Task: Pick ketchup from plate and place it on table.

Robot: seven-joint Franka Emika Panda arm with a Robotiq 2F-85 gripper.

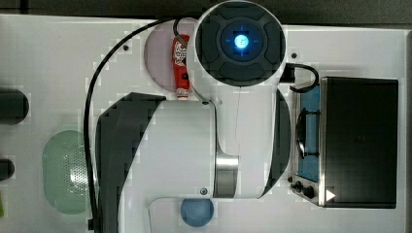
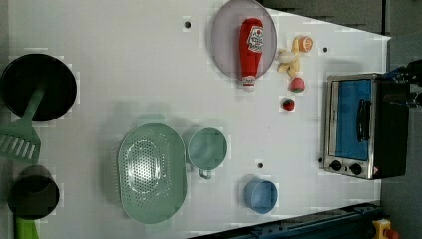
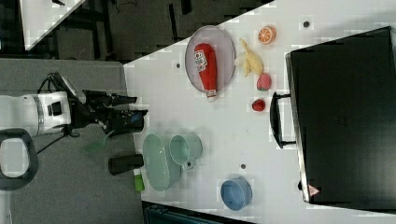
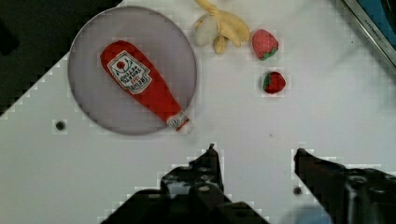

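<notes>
The ketchup (image 4: 144,84) is a slim red bottle with a white label, lying flat on the mauve-grey plate (image 4: 93,51). Its whitish cap (image 4: 181,123) pokes just past the plate's rim. The same ketchup (image 2: 250,47) and plate (image 2: 224,40) sit at the far edge of the white table (image 2: 124,59) in the left view. My gripper (image 4: 256,151) hangs well above the table, open, with nothing between its dark fingers (image 4: 212,163). It is off to the cap side of the bottle and touches nothing. In the right view the gripper (image 3: 137,115) hovers apart from the plate (image 3: 224,44).
A banana (image 4: 224,28) and two strawberries (image 4: 265,44) lie beside the plate. A toaster oven (image 2: 361,124) stands at the left view's right. A green perforated dish (image 2: 152,172), green cup (image 2: 208,148), blue bowl (image 2: 260,195) and black pan (image 2: 37,87) sit nearer.
</notes>
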